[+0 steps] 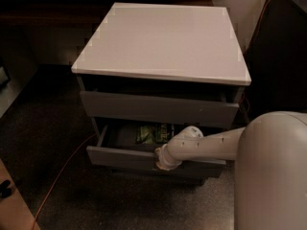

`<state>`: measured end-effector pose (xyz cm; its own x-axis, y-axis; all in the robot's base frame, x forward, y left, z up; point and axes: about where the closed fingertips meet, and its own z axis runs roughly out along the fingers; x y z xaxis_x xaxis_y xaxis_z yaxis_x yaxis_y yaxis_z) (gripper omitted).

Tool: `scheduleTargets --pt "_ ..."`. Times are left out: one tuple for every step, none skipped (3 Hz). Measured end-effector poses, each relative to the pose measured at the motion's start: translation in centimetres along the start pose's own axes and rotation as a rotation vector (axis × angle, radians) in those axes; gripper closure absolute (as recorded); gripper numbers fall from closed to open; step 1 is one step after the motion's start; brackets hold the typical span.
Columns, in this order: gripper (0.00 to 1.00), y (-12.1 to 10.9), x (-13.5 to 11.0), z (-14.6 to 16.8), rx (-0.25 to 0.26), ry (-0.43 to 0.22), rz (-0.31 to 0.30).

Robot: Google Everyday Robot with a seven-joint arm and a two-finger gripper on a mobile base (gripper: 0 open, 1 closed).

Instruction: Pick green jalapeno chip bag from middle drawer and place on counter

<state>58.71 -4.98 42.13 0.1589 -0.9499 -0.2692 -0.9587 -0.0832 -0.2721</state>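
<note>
1. Dark grey drawer fronts sit under a pale slab: a three-drawer cabinet stands on a speckled dark floor (57, 128), seen from above and in front. Its smooth, light grey-white counter (163, 37) is its top.
2. The top drawer (158, 108) sits closed just below the counter, with a band of shadow between the two.
3. The middle drawer (120, 156) stands partly pulled out. Its flat front is forward of the drawer above and its inside is open to view.
4. The green jalapeno chip bag (152, 133) lies flat inside the middle drawer, near the middle and toward the back. Its right end is hidden behind the robot's arm. Pale lettering shows on the dark green face, but none of it can be read.
5. The gripper (165, 161) is at the top edge of the middle drawer's front, a little right of centre, just in front of the bag. Whether the gripper is clamped on anything cannot be told from this angle.
6. The cream-white arm (211, 145) reaches in from the right, crossing over the drawer's right half. It comes from the rounded white robot body (273, 176) that fills the lower right corner.
7. Only a thin strip of the lowest drawer (158, 177) shows beneath the middle drawer's front.
8. An orange cable (62, 176) runs across the floor to the left of the cabinet, toward its base.
</note>
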Motion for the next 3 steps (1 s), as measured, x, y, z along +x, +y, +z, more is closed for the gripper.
scheduleTargets --pt "1.0 -0.1 -0.1 -0.2 0.0 0.0 0.0" --pt "1.0 2.2 -0.6 -0.4 -0.019 -0.011 -0.005" --pt "1.0 2.9 -0.7 -0.5 -0.023 -0.014 -0.006"
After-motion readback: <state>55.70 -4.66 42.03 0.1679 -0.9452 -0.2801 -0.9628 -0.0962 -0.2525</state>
